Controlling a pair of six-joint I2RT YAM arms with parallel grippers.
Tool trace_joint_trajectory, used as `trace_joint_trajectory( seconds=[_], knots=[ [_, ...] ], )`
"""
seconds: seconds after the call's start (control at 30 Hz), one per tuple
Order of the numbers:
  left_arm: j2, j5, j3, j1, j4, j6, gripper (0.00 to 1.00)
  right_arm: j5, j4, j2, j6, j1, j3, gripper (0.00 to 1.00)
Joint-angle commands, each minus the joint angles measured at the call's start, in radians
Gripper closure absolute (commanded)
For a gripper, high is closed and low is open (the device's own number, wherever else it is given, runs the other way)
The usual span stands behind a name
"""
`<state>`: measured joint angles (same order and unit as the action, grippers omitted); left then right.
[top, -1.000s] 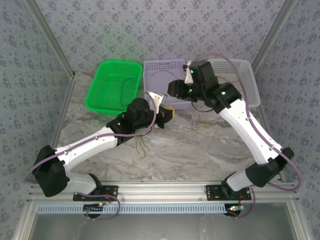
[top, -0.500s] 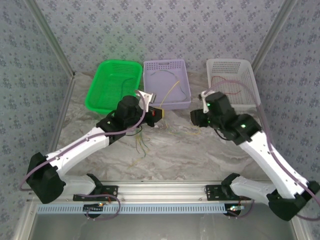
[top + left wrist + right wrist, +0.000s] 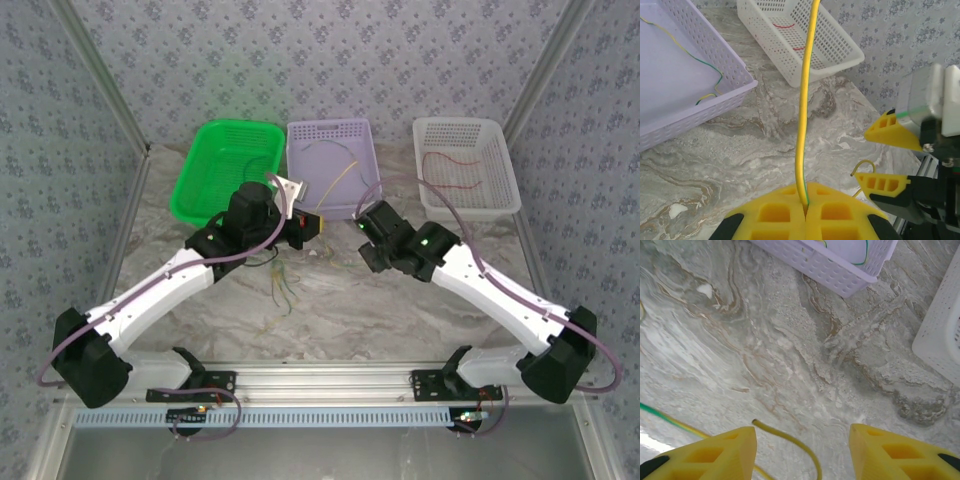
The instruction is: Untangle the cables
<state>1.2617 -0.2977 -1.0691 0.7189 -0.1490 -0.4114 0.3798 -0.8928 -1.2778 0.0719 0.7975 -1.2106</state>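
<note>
Left gripper [image 3: 805, 212] shut on a yellow cable [image 3: 803, 100], the strand rising straight from its grip. Right gripper [image 3: 801, 440] empty, jaws well apart, straddling a loose yellow end [image 3: 790, 439] well above the table [image 3: 790, 340]. Other cables [image 3: 282, 288] lie loose nearby. Risk: the thin end slips the closing jaws, and a hard pull likely tightens the tangle.
</note>
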Motion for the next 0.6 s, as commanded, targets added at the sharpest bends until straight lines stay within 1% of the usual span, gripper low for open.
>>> trace_joint_trajectory(
  seconds=[0.0, 0.13, 0.2, 0.27, 0.33, 0.47, 0.5, 0.57],
  knots=[
    [-0.028, -0.023, -0.040, -0.010, -0.016, 0.023, 1.00, 0.039, -0.018, -0.009, -0.056, 0.008, -0.001, 0.46],
    [-0.028, -0.032, -0.042, -0.014, -0.017, 0.020, 1.00, 0.039, 0.000, -0.018, -0.057, 0.011, 0.010, 0.46],
    [-0.029, -0.033, -0.043, -0.015, -0.017, 0.019, 1.00, 0.023, 0.024, -0.019, -0.060, 0.009, 0.050, 0.47],
    [-0.028, -0.033, -0.044, -0.016, -0.015, 0.020, 1.00, -0.004, 0.038, -0.024, -0.060, 0.010, 0.054, 0.48],
    [-0.027, -0.035, -0.047, -0.015, -0.017, 0.018, 1.00, -0.006, 0.044, -0.026, -0.055, 0.014, 0.059, 0.48],
    [-0.030, -0.038, -0.047, -0.018, -0.014, 0.017, 1.00, -0.013, 0.064, -0.029, -0.051, 0.012, 0.068, 0.52],
    [-0.030, -0.038, -0.047, -0.018, -0.014, 0.016, 1.00, -0.013, 0.069, -0.034, -0.048, 0.012, 0.065, 0.54],
    [-0.030, -0.039, -0.048, -0.018, -0.014, 0.017, 1.00, -0.004, 0.081, -0.036, -0.036, 0.009, 0.067, 0.65]
  ],
)
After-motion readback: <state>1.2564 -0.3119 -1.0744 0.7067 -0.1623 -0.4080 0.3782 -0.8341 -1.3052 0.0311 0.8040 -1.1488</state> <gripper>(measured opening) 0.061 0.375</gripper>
